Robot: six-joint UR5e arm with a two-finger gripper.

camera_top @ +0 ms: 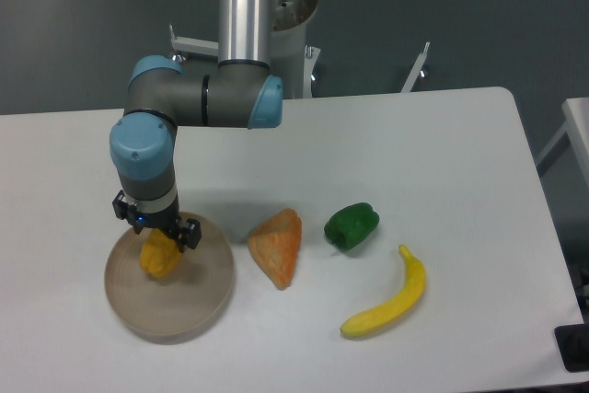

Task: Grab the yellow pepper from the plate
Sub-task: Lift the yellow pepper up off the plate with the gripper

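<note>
The yellow pepper (pixel 160 258) sits on the left part of the beige plate (pixel 198 299), at the table's front left. My gripper (pixel 158 238) hangs straight down over the pepper, with its fingers reaching onto the pepper's top. The fingers show on both sides of the pepper, but I cannot tell whether the jaws are closed on the pepper. The pepper's stem is hidden under the gripper.
An orange wedge-shaped toy (pixel 279 245) lies just right of the plate. A green pepper (pixel 352 225) sits further right, and a yellow banana (pixel 390 297) lies in front of it. The table's front edge is close to the plate.
</note>
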